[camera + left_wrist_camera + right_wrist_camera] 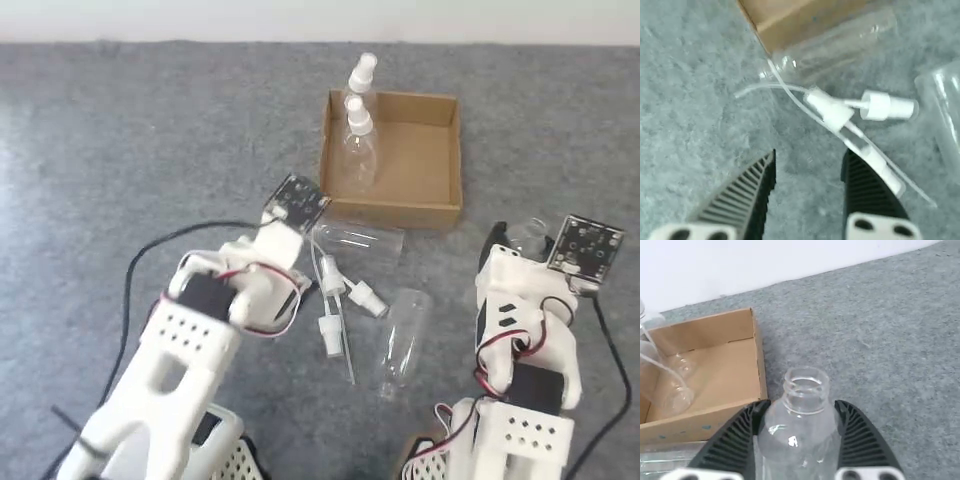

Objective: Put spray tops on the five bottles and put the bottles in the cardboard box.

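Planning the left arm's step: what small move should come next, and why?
Probably lower the left gripper onto a loose spray top and close: its jaws stand open just short of it, while the right gripper holds an uncapped bottle.

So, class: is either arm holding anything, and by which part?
The right gripper holds an uncapped clear bottle, fingers on its shoulder just below the neck. The left gripper is open, holding nothing.
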